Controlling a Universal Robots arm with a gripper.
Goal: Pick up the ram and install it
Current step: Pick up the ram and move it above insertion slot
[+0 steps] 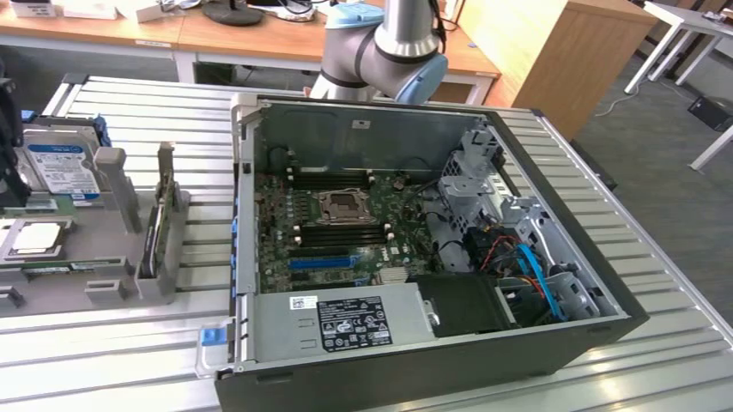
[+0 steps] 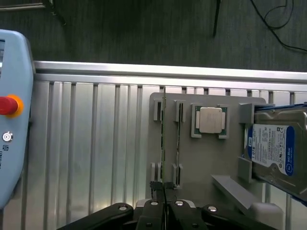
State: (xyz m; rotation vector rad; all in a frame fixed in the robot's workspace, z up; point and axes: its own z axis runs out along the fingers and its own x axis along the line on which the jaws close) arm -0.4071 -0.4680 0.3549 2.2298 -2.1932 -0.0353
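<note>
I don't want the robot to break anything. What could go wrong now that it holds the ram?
The gripper is shut on the ram, which is already lifted out of its holder. If it goes down like that, it could bump the thin top edge instead of closing around it. A second stick stands close beside, so it might get knocked too.

A flat grey plastic fixture plate [image 1: 115,249] [image 2: 201,163] lies on the ribbed aluminium table [image 1: 149,94] [image 2: 96,143]. On the plate rest a square silver processor [image 1: 34,238] [image 2: 210,120] and a blue-labelled metal hard drive [image 1: 55,167] [image 2: 271,148]. Beside the plate stands an open black computer tower [image 1: 458,378].
</note>
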